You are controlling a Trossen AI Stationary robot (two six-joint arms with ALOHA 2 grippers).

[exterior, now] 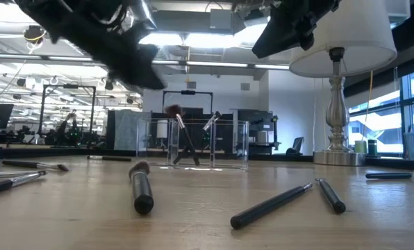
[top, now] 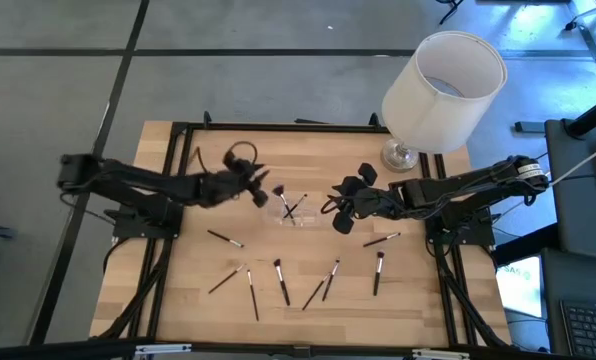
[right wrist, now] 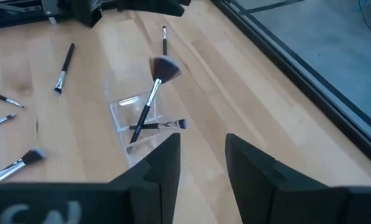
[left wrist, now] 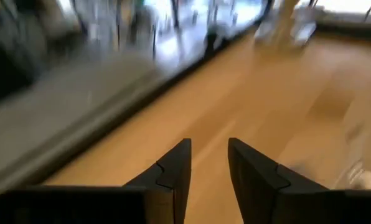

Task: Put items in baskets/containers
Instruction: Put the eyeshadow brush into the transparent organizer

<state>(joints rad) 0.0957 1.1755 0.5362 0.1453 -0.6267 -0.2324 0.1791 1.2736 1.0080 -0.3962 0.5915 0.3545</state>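
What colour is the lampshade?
White; the lampshade shows best in the high view.

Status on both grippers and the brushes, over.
Left gripper open, empty, beside clear holder. Right gripper open, empty. Two brushes in holder; rest on table.

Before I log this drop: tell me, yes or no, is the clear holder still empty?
No. In the right wrist view the clear holder has two brushes in it, one leaning upright with a fanned tip, one lying across.
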